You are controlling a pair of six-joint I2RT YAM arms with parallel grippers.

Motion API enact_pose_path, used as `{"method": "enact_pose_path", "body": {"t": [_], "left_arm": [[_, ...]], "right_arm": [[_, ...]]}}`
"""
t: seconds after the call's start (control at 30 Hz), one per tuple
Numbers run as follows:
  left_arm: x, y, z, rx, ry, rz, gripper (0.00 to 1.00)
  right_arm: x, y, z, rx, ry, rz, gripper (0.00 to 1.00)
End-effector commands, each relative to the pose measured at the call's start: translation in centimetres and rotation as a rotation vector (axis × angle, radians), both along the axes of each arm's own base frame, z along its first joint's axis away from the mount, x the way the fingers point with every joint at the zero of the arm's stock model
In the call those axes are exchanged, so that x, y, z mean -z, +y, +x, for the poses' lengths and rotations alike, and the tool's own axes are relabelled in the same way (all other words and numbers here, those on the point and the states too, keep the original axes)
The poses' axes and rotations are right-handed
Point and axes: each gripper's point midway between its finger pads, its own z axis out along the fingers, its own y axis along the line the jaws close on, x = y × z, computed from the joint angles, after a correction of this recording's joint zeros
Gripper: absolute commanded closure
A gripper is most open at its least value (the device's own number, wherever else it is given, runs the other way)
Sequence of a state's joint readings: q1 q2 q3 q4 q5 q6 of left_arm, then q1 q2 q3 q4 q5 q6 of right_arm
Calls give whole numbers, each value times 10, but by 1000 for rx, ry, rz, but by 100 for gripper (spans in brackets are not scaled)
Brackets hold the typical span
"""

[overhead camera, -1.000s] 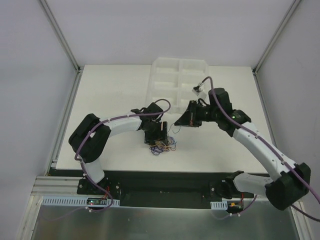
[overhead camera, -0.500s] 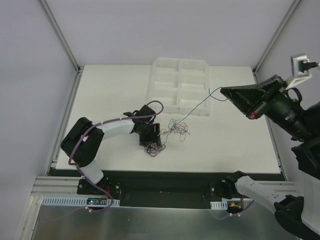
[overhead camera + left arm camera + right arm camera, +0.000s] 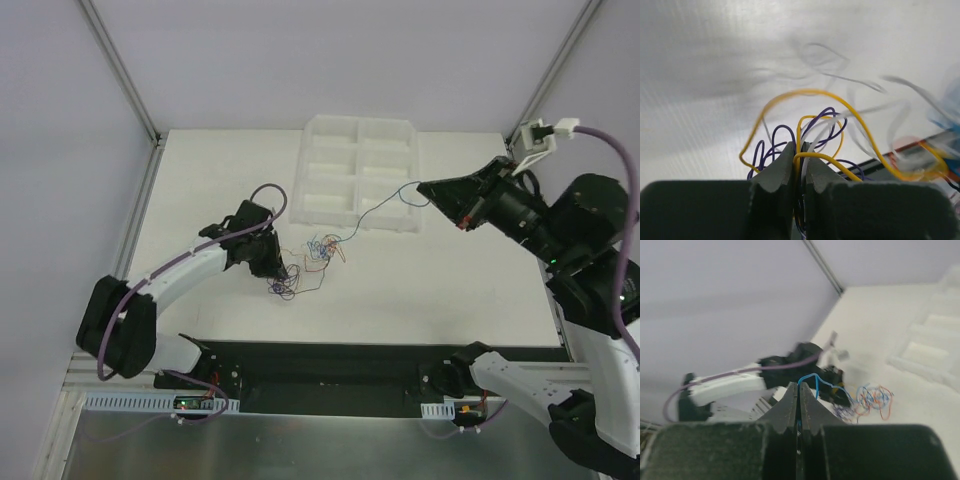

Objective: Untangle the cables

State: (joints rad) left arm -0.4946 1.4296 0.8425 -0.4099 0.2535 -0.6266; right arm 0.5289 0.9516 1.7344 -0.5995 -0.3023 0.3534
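Note:
The cables point(image 3: 318, 251) lie as a small curly tangle of blue, red, orange and purple strands on the white table. My left gripper point(image 3: 274, 270) sits at the tangle's left end. In the left wrist view it point(image 3: 800, 148) is shut on yellow point(image 3: 810, 92) and purple point(image 3: 782, 127) strands. My right gripper point(image 3: 423, 187) is raised over the tray's right edge, shut on one blue cable point(image 3: 375, 208) that stretches from the tangle up to its tips. The right wrist view shows that blue cable point(image 3: 812, 377) pinched in the gripper point(image 3: 799, 386), with the tangle point(image 3: 870, 400) far below.
A clear tray point(image 3: 345, 135) with several compartments stands at the back of the table, just beyond the tangle. Grey walls and metal frame posts point(image 3: 120, 70) close in the table on the left, right and back. The left arm point(image 3: 730, 382) shows in the right wrist view.
My left gripper has shut on the strands and drawn them left. The right arm, first beside the tangle, has lifted away to the right with the blue cable, stretching the tangle out.

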Motion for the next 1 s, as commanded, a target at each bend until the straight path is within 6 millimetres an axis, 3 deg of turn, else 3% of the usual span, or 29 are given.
{"method": "enact_pose_path", "body": {"t": [0.0, 0.17, 0.27, 0.33, 0.47, 0.57, 0.63, 0.8, 0.97], "left_arm": [[-67, -12, -1, 84, -185, -146, 97], [-120, -35, -10, 170, -231, -321, 100], [-137, -49, -12, 191, -201, -392, 99], [-144, -55, -8, 205, -197, -407, 92], [-131, -55, -1, 165, -165, -368, 66], [-115, -56, -2, 145, -101, -354, 47], [-105, -56, -3, 143, -69, -341, 40], [-95, -39, 8, 92, -99, -226, 41], [-91, -18, 19, 56, -110, -124, 50]], "right_arm": [[108, -17, 28, 156, 227, -210, 99], [232, -61, 35, 336, 424, -526, 99], [280, -82, 34, 395, 493, -685, 99], [303, -81, 32, 365, 532, -726, 97], [323, -67, 29, 273, 572, -745, 94], [327, -70, 29, 264, 576, -785, 92], [329, -73, 28, 255, 576, -808, 85], [341, -48, 24, 80, 608, -812, 45], [357, -6, 26, -104, 684, -741, 35]]}}
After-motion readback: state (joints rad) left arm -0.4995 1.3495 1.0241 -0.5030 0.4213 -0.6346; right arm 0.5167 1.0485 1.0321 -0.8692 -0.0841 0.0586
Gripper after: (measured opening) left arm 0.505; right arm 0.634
